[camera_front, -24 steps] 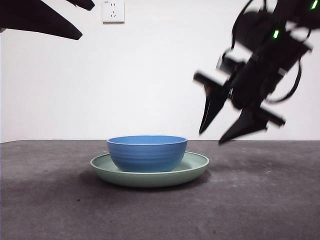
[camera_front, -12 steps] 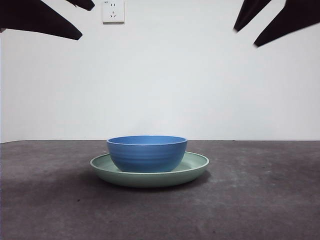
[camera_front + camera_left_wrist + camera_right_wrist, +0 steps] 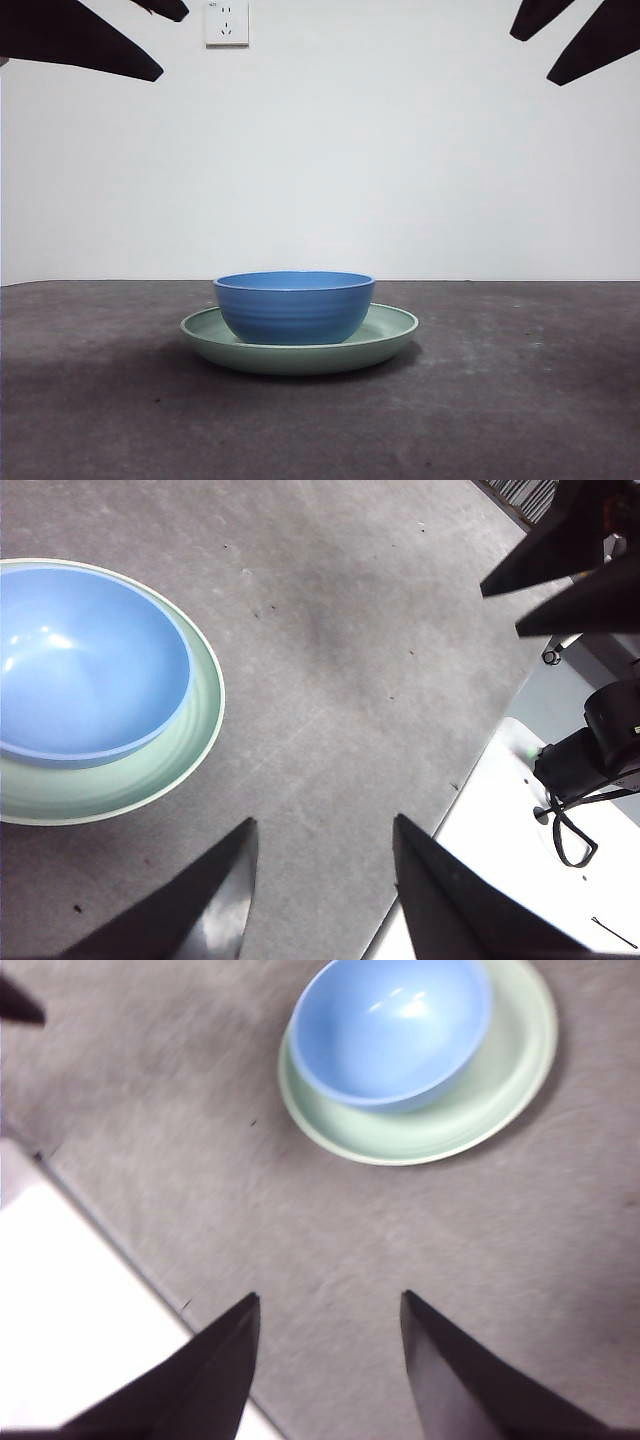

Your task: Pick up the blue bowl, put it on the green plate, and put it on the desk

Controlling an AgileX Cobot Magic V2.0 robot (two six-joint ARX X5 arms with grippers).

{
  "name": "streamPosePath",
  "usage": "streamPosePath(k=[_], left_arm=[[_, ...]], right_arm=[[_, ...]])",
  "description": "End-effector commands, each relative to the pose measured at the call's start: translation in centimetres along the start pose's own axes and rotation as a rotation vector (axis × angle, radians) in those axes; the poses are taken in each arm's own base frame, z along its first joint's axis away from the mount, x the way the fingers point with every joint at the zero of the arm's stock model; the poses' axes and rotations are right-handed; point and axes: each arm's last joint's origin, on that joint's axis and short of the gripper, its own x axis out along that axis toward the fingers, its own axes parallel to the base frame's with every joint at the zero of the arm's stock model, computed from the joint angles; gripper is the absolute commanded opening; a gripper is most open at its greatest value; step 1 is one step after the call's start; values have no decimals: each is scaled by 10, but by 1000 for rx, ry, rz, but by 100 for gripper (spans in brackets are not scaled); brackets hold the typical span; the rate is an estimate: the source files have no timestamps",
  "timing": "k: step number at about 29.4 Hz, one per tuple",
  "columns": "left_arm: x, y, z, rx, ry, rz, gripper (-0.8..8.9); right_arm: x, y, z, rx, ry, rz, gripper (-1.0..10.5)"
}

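We see the blue bowl as glossy, faint ridges ringing its outer wall and highlights inside. The green plate looks smooth with a softer sheen. The desk is matt, slightly rough, speckled and scuffed grey-brown.

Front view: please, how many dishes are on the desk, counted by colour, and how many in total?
Blue: 1, the blue bowl, sitting on the plate.
Green: 1, the green plate, resting on the desk.
Total: 2 dishes.
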Motion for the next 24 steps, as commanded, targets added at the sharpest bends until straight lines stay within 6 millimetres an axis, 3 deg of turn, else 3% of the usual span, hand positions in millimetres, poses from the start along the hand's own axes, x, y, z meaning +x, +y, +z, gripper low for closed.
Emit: streamPosePath(k=[1,20,22,24], left_arm=[[0,-2,2,3,-7,-9,218],[0,-2,2,2,-5,-9,212],[0,-1,2,1,-2,-9,174],[0,-1,1,-2,2,-8,73]], right_arm=[[3,4,1,-29,7,27,225],[4,5,0,-28,13,35,222],[4,5,0,-27,15,34,158],[4,5,0,-28,15,34,45]])
